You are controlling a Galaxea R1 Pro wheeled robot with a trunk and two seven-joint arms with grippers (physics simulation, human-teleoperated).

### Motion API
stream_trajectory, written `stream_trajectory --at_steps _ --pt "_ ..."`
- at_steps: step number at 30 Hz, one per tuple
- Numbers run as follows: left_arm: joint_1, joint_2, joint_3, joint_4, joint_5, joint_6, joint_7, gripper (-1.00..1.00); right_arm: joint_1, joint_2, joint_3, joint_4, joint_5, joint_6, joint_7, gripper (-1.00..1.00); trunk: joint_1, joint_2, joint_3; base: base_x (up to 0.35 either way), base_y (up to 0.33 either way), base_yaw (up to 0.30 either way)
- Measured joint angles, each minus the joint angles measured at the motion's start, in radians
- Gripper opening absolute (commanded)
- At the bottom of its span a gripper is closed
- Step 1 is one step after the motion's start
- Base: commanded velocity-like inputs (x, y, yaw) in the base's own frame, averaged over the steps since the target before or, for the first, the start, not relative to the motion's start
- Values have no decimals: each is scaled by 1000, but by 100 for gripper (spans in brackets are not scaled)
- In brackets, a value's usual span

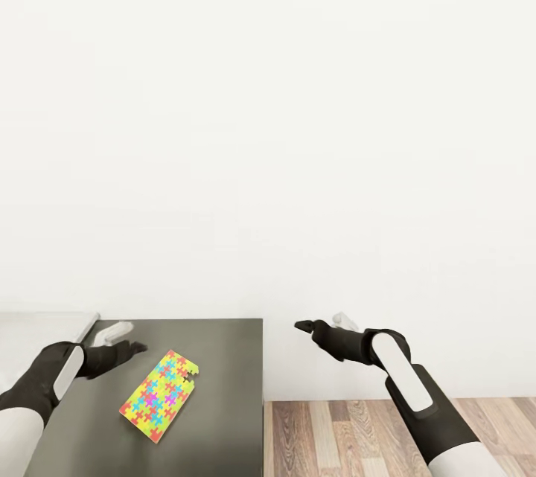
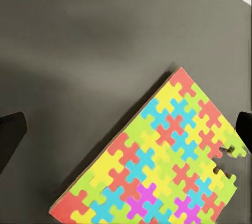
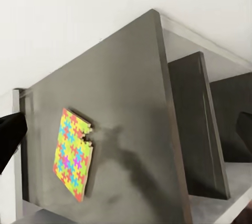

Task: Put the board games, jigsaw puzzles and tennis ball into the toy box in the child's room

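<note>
One jigsaw puzzle (image 1: 160,397), a flat board of yellow, pink, blue and green pieces with a notch at one corner, lies on the dark grey surface of the table (image 1: 223,358). My left gripper (image 1: 128,339) hovers open just beyond the puzzle's far left side. In the left wrist view the puzzle (image 2: 157,166) sits below and between the widely spread fingertips (image 2: 10,135). Off the table's right edge, my right gripper (image 1: 321,322) hangs open over the floor. From its side the right wrist view shows the puzzle (image 3: 73,156).
A plain white wall (image 1: 268,127) stands right behind the table. A light grey surface (image 1: 37,328) adjoins the dark top at the far left. Wood-plank floor (image 1: 335,432) lies to the right of the table's edge. Dark upright panels (image 3: 194,119) show under the table.
</note>
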State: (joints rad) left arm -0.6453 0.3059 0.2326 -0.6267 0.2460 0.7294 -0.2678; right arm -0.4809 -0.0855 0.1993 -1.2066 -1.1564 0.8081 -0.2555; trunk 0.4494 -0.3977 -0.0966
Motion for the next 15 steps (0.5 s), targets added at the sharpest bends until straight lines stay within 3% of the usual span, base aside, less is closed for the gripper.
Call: stream_trajectory --at_steps 4,15 --pt "-1 -21 -4 0 -1 0 15 100 0 2 2 -3 -1 1 0 100 0 0 0 0 0 0" --pt "-25 -26 -6 -1 0 -1 17 100 2 -10 -17 35 -1 -2 1 100 0 0 -12 0 0 0"
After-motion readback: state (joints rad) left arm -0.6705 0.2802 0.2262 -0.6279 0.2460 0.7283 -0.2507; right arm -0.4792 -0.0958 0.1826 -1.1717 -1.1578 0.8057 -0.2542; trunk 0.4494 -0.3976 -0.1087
